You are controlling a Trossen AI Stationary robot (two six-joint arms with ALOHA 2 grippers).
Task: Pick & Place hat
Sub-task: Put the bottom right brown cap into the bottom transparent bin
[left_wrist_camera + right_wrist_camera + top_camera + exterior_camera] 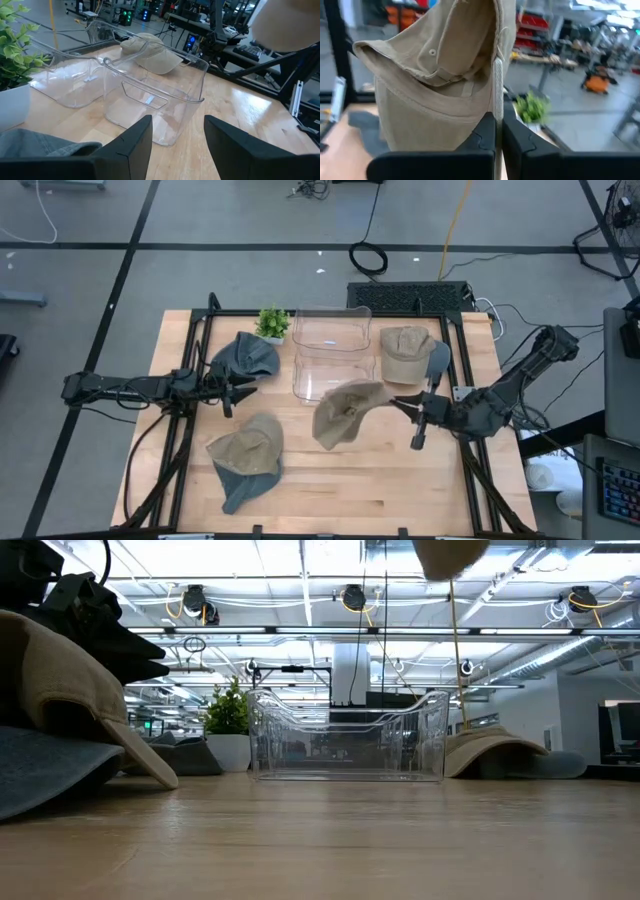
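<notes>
My right gripper (pixel 400 402) is shut on a tan cap (pixel 345 410) held in the air just in front of the clear plastic bin (pixel 333 352); the cap fills the right wrist view (pixel 440 85), and its lower edge shows at the top of the low view (pixel 450 555). My left gripper (pixel 245 388) is open and empty beside a blue-grey cap (pixel 245 358), facing the bin (pixel 145 95). Another tan cap (pixel 405 352) lies right of the bin. A tan cap (pixel 248 445) rests on a blue-grey one (pixel 240 485) near the front. My right gripper pinches the tan cap's edge (pixel 498 85) between its two fingers, only a thin fold of cloth showing between the fingertips. The fingers come level from the table's right side. The cap is lifted clear of the table and hangs from the hold, bunched toward the bin.
A small potted plant (pixel 271 323) stands at the bin's far left corner. Black frame rails (pixel 190 350) run along the table's left and right sides. Bare wood lies at the front middle (pixel 360 480).
</notes>
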